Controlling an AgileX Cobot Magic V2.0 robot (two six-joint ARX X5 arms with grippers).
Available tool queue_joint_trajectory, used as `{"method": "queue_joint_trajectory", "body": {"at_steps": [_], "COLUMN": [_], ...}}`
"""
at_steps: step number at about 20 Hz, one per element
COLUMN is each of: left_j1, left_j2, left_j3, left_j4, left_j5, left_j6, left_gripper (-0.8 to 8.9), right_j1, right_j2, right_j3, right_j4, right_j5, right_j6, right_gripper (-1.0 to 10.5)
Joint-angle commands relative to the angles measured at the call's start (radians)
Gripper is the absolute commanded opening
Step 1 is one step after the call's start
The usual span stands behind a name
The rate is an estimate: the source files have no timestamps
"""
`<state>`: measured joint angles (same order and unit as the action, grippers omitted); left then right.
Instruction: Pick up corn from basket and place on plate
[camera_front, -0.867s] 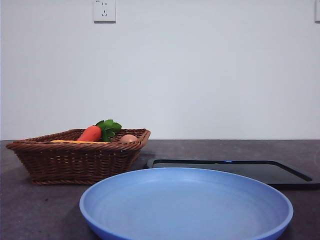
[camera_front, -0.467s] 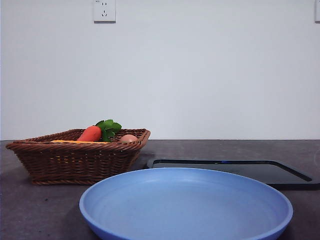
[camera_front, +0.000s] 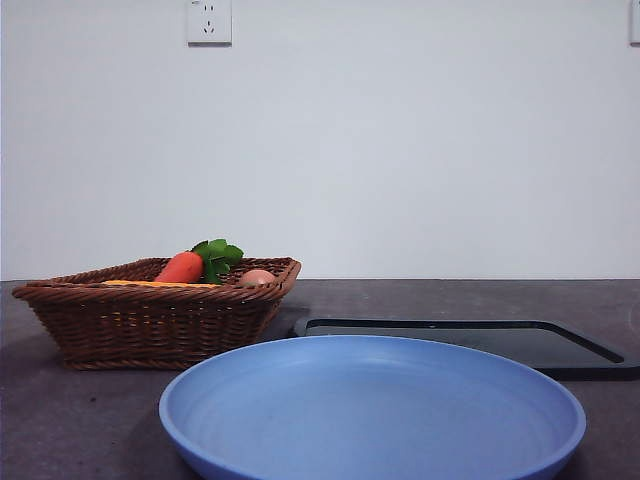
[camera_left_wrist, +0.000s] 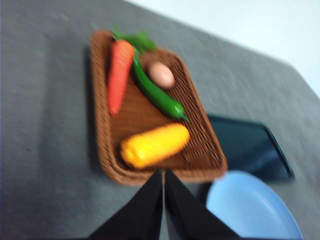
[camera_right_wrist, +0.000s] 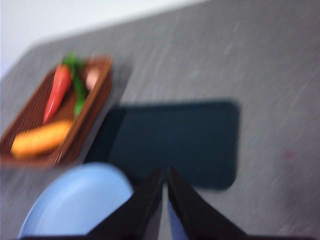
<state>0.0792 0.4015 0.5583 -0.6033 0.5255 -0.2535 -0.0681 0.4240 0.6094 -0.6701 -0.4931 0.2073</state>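
Yellow corn (camera_left_wrist: 155, 145) in basket (camera_left_wrist: 107, 165); L gripper (camera_left_wrist: 163, 175) above, R gripper (camera_right_wrist: 165, 172) over plate (camera_right_wrist: 75, 200), jaws closed.

One basket (camera_left_wrist: 150, 112) holds one corn (camera_left_wrist: 155, 145), one carrot (camera_left_wrist: 119, 75), one green pepper (camera_left_wrist: 157, 95) and one egg (tan) (camera_left_wrist: 161, 74). There is one plate (camera_front: 372, 410) and one black tray (camera_front: 480, 340).

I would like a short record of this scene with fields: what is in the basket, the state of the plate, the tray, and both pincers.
basket: holds corn, carrot, green pepper, tan egg-like ball
corn: lying at the basket end nearest the plate
plate: light blue, nothing on it
black tray: flat, beyond the plate
left pincer: shut, above the table, near the basket
right pincer: shut, high above the table, short of the tray
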Motion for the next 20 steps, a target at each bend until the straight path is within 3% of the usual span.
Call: {"method": "queue_joint_trajectory", "body": {"at_steps": [1, 8, 12, 14, 15, 17, 18, 20], "left_j1": [-0.01, -0.068, -0.088, -0.088, -0.088, -0.088, -0.088, -0.088], "left_j2": [0.052, 0.137, 0.144, 0.144, 0.144, 0.144, 0.145, 0.146], "left_j3": [0.048, 0.089, 0.089, 0.089, 0.089, 0.089, 0.089, 0.089], "left_j4": [-0.042, -0.129, -0.139, -0.127, -0.122, -0.106, -0.106, -0.106], "left_j5": [0.047, 0.116, 0.122, 0.124, 0.124, 0.124, 0.124, 0.124], "left_j6": [0.092, 0.146, 0.163, 0.16, 0.158, 0.138, 0.129, 0.129], "left_gripper": [0.07, 0.07, 0.15, 1.36, 2.56, 4.18, 4.47, 4.47], "right_j1": [0.031, 0.164, 0.234, 0.243, 0.244, 0.244, 0.244, 0.244], "right_j2": [0.069, 0.193, 0.233, 0.243, 0.247, 0.25, 0.256, 0.277], "right_j3": [0.05, 0.118, 0.119, 0.119, 0.119, 0.119, 0.119, 0.119], "right_j4": [-0.066, -0.231, -0.246, -0.243, -0.241, -0.237, -0.228, -0.208], "right_j5": [-0.039, -0.07, -0.065, -0.066, -0.066, -0.064, -0.064, -0.068], "right_j6": [-0.096, -0.142, -0.143, -0.142, -0.142, -0.135, -0.122, -0.102], "right_gripper": [0.0, 0.0, 0.0, 0.0, 0.4, 2.2, 3.1, 3.3]}}
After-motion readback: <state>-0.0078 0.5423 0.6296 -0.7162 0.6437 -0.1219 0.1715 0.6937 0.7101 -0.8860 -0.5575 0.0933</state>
